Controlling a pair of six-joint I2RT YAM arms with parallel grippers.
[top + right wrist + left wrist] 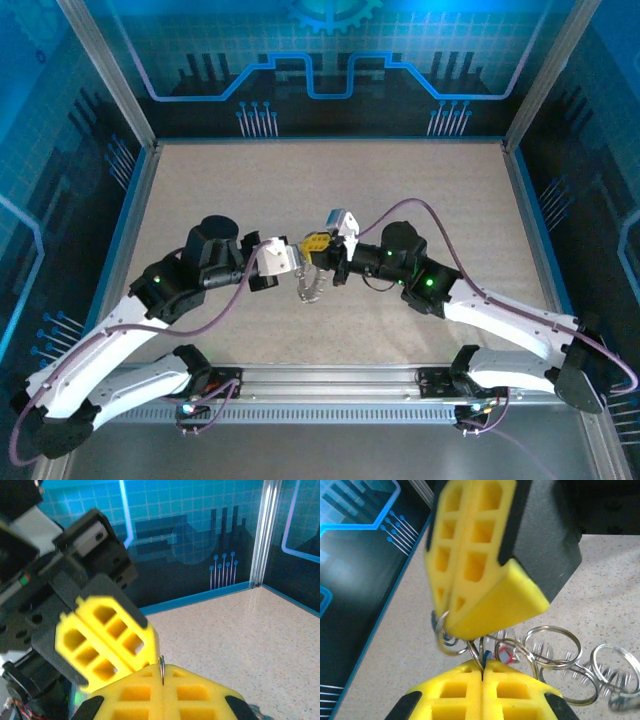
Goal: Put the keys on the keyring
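The keyring (pixel 553 647) is a bunch of linked silver wire rings, held up over the table between both grippers; from above it hangs as a grey cluster (pixel 308 286). My left gripper (pixel 482 667) is shut on one thin ring wire. A small blue key head (pixel 488 655) sits right at its fingertips and a red key head (pixel 506 654) hangs just behind, among the rings. My right gripper (pixel 161 674) is shut on a thin ring edge; in the left wrist view its yellow fingers (pixel 485 580) come down from above onto a ring (pixel 443 633). The grippers (pixel 297 265) (pixel 316 250) meet tip to tip mid-table.
The speckled beige table (pixel 420 180) is walled by blue panels and aluminium posts (pixel 263 535). Purple cables loop from both arms (pixel 420 215). The left gripper's yellow fingers (pixel 102 642) crowd the right wrist view at the left.
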